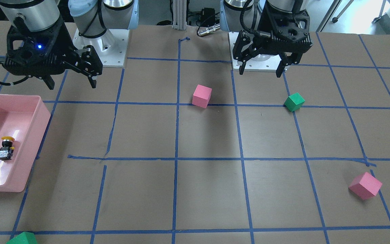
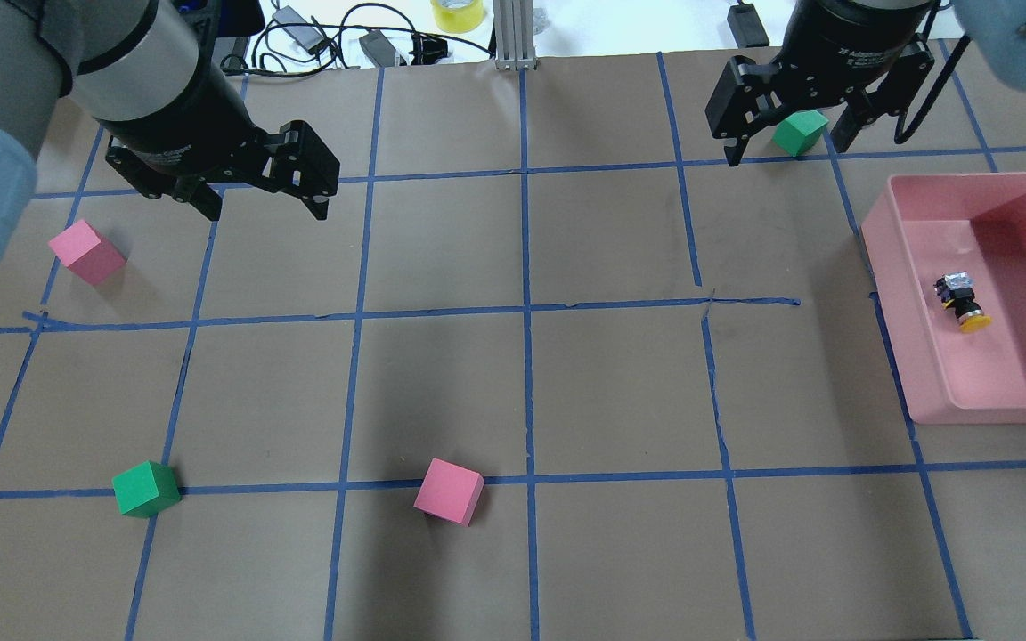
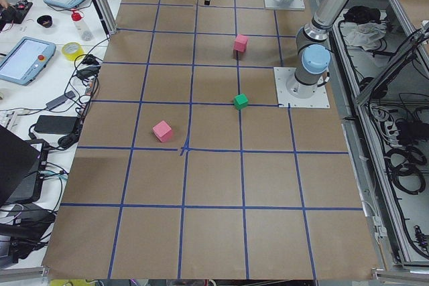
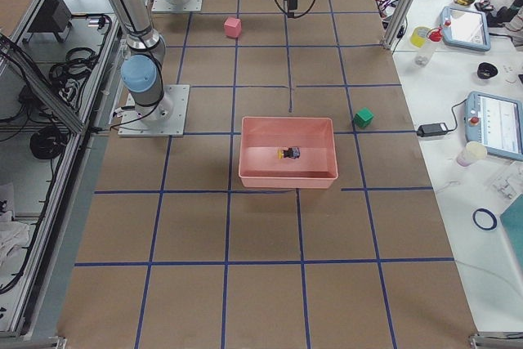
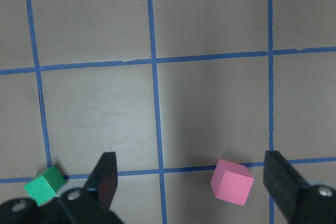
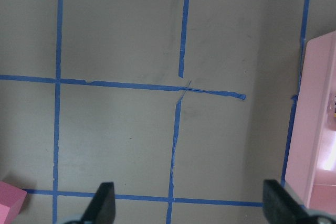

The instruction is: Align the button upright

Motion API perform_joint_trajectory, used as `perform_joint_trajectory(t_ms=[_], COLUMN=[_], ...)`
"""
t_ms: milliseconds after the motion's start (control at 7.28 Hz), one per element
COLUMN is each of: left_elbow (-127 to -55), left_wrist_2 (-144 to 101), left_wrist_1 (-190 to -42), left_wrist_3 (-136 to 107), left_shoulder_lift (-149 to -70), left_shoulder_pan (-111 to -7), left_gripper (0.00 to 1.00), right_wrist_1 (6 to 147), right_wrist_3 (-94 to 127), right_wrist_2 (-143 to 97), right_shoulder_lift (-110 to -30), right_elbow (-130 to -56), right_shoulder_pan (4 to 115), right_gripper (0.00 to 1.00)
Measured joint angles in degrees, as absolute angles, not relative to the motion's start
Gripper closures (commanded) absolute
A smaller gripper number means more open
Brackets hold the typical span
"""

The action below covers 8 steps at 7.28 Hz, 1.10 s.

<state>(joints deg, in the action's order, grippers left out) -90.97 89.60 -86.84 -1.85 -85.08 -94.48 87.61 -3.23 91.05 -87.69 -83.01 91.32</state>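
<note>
The button (image 2: 961,303) lies on its side inside a pink bin (image 2: 994,411) at the table's right, with its yellow cap toward the robot and its silvery base away. It also shows in the front-facing view (image 1: 6,148) and the right side view (image 4: 288,153). My right gripper (image 2: 786,151) hangs open and empty above the table, left of and beyond the bin. My left gripper (image 2: 265,209) hangs open and empty over the far left of the table. Both wrist views show spread fingers with nothing between them; the button shows in neither.
A pink cube (image 2: 85,252) lies near my left gripper. A green cube (image 2: 146,489) and another pink cube (image 2: 449,490) lie nearer the robot. The bin's wall (image 6: 315,129) is at the right wrist view's right edge. Blue tape lines grid the brown table.
</note>
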Motion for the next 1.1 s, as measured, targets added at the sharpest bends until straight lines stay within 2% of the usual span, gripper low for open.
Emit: perform_joint_trajectory(t_ms=[1099], left_elbow=[-90.9], left_wrist_2=[89.5], left_wrist_1=[-86.6], left_wrist_3=[-1.8], left_shoulder_lift=[-85.1], left_shoulder_pan=[-94.5], left_gripper=[0.00], right_wrist_1=[87.3], right_wrist_3=[-2.4], right_wrist_2=[91.3], right_shoulder_lift=[-87.8], right_elbow=[-83.3], right_shoulder_pan=[91.3], right_gripper=[0.00])
